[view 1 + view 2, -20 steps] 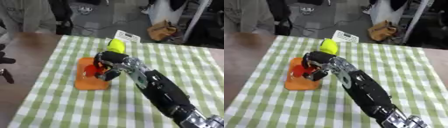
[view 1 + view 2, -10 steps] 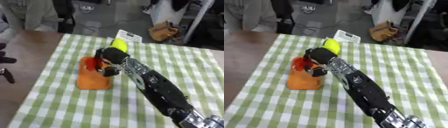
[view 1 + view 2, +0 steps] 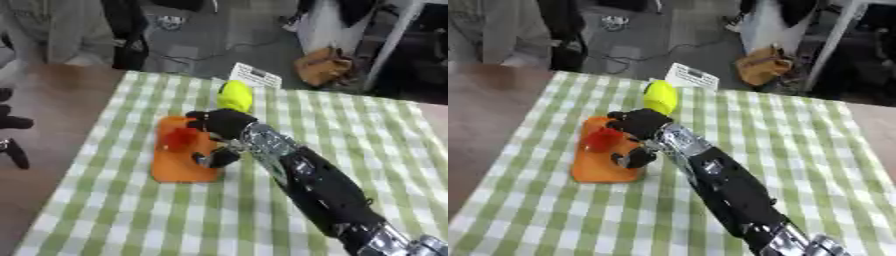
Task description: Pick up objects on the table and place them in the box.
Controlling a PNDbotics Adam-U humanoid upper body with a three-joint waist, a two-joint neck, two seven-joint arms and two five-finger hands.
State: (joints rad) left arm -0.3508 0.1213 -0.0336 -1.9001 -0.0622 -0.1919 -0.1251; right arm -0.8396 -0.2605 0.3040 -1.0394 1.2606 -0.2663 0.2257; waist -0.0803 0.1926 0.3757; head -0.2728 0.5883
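Observation:
An orange box [image 3: 179, 167] lies on the green checked cloth [image 3: 350, 135]. My right hand [image 3: 225, 123] reaches over its far right part, the black arm coming in from the lower right. Its fingers are opened out beside a small red object [image 3: 179, 138] that sits over the box, and its thumb [image 3: 214, 159] hangs lower over the box's right edge. A yellow-green rounded object [image 3: 234, 95] lies on the cloth just behind the hand. Dark fingers of my left hand [image 3: 12, 122] show at the left edge, straight and idle.
A white card [image 3: 256, 76] lies at the cloth's far edge. Bare brown tabletop [image 3: 52, 100] runs left of the cloth. Beyond the table are a brown bag [image 3: 324, 67], furniture and a seated person.
The red object is still over the box's left part, beside the opened fingers. The whole picture has shifted slightly.

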